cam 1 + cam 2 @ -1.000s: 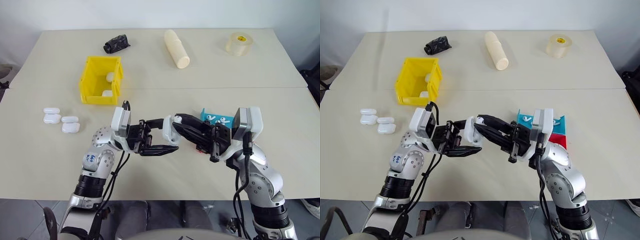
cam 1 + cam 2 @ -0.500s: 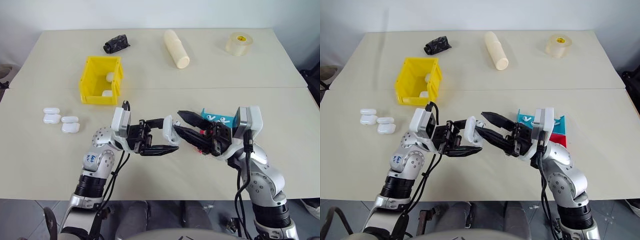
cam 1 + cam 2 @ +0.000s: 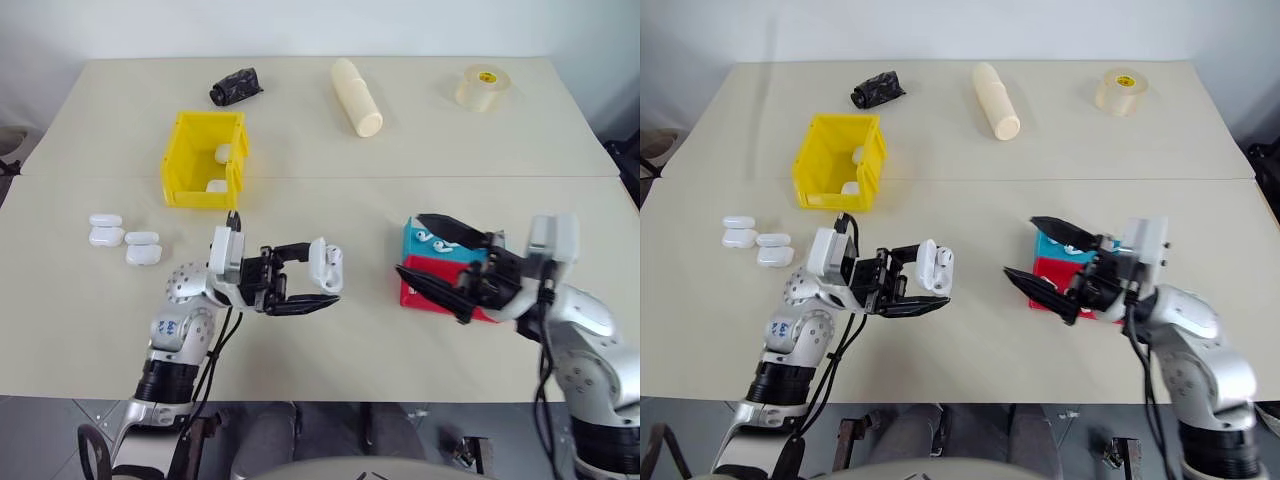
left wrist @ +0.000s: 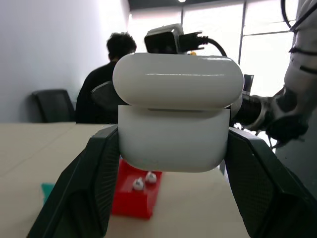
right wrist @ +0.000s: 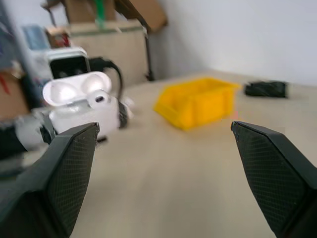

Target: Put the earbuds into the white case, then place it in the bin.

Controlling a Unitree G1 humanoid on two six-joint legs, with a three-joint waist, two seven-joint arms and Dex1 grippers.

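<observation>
Just left of centre in the head views, the left gripper (image 3: 318,284) pinches the white case (image 3: 326,266) above the table (image 3: 330,150), lid hinged open. At lower right, the right gripper (image 3: 428,255) hangs spread wide over the teal and red trays (image 3: 437,293). Upper left sits the bin (image 3: 203,158).

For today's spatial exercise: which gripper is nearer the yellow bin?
Left. The left gripper, holding the case, is just in front of the bin; the right gripper is far to the right.
</observation>
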